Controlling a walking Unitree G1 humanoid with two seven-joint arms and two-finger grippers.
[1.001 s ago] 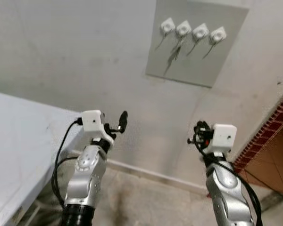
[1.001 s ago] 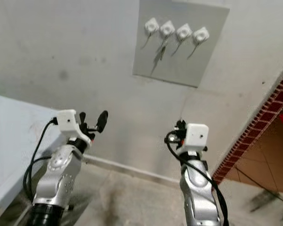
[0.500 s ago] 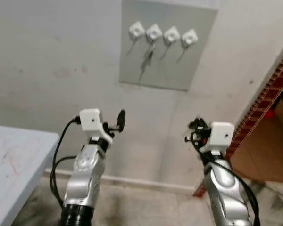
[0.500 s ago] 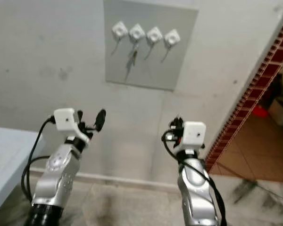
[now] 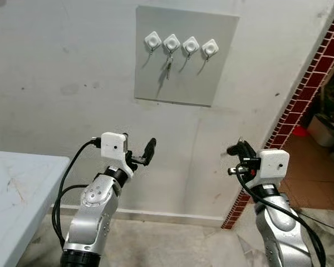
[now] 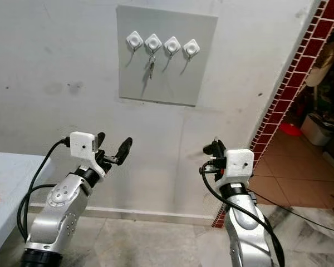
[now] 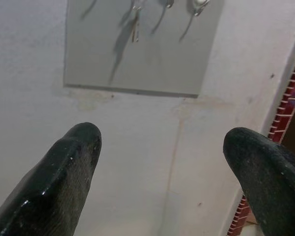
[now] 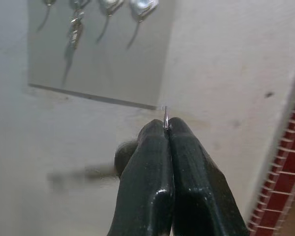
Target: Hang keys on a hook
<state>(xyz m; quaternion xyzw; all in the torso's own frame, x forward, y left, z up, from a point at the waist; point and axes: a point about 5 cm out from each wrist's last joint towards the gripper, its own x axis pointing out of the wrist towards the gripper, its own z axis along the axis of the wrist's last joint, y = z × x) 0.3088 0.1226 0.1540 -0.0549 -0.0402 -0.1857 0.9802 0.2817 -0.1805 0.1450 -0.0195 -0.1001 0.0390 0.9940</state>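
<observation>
Your left gripper (image 5: 143, 153) has its fingers spread wide and empty, pointing up at the wall. Your right gripper (image 8: 166, 129) has its fingers pinched tight on a thin metal ring tip, probably the keys' (image 8: 165, 115) ring. The hook panel (image 5: 185, 83) lies above and ahead, its free hooks (image 5: 210, 48) on both sides of the one with keys on it.

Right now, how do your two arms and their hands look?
Both arms have silver, rounded metal shells. Each wrist carries a small white box with rounded corners, and black cables loop from it down along the arm. The left hand and the right hand each end in two long, glossy black fingers with rounded tips. No markings can be seen on them.
</observation>
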